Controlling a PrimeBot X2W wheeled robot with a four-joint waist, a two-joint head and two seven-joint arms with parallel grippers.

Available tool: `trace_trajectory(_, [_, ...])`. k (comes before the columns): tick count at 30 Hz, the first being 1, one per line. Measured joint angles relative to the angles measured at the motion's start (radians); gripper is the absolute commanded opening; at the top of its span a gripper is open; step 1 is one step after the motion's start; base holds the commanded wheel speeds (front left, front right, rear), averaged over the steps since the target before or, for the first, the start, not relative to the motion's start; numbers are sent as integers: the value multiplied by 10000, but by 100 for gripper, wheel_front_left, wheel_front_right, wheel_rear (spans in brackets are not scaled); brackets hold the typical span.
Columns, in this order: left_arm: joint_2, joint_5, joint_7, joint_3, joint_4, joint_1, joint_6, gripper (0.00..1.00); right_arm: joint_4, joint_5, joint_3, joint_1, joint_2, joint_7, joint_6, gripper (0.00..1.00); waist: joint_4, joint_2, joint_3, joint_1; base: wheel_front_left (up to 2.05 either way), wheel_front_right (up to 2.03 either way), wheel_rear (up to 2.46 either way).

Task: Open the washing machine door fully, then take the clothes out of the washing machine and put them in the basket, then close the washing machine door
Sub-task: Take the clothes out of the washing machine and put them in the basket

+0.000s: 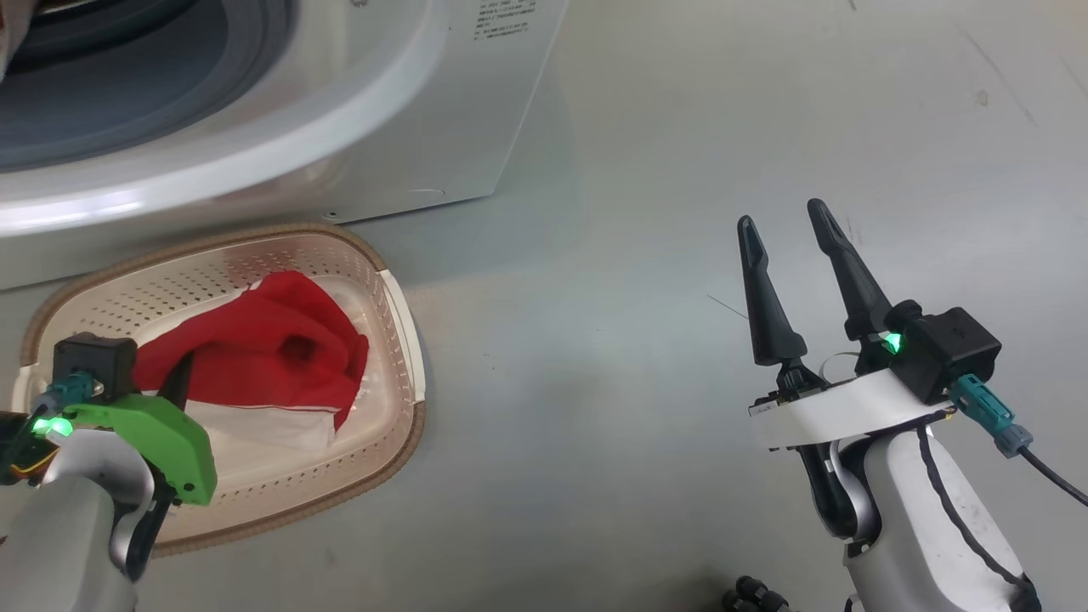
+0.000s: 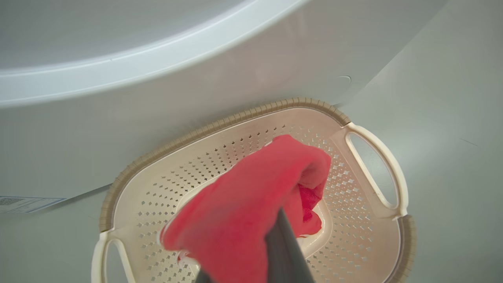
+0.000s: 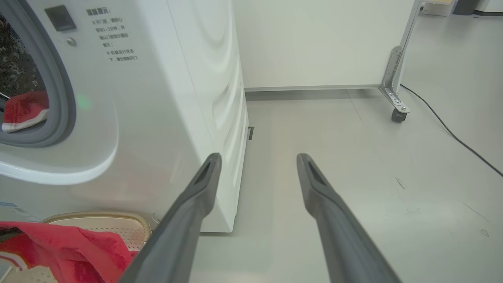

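The washing machine (image 1: pixel 408 110) takes up the upper left of the head view, white, with its grey rubber ring (image 1: pixel 255 59) curving round the open mouth. The pale grey floor (image 1: pixel 680 127) spreads across the right and bottom of the frame. At the lower left, just below the machine's front, the basket (image 1: pixel 415 429) sits on the floor. The clothes (image 1: pixel 255 348), red with a white panel, are bunched in the middle of the basket, and the red part stands up above the basket's bottom. The left gripper (image 2: pixel 281 236) is over the basket at the lower left, closed on that red fabric, which drapes round it in the left wrist view. At the left edge of the right wrist view, another red piece (image 3: pixel 23 110) with white trim lies inside the drum. The right gripper (image 1: pixel 782 214) is at the lower right of the head view, fingers spread wide with nothing between them, over bare floor well apart from the basket
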Motion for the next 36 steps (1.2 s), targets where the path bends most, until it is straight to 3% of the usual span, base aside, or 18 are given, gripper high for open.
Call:
trace_trajectory(20, [-163,-155,6,-73,2437,-1075,0,0,-148,265,81,-247,6,0,-303,100,-650,0,1032,0,0,0,0])
trace_trajectory(22, [-222,-397,42,-105,2656,-1101,0,43,-132,263,61,-247,6,0,-313,100,-636,0,1025,0,0,0,0])
trace_trajectory(23, [-253,-441,40,-180,2721,-1117,0,98,-107,261,35,-249,8,0,-313,100,-625,0,1010,0,0,0,0])
trace_trajectory(36, [-759,-694,-633,-619,3624,-1258,0,100,194,-50,-230,-353,6,0,-307,100,-284,0,244,0,0,0,0])
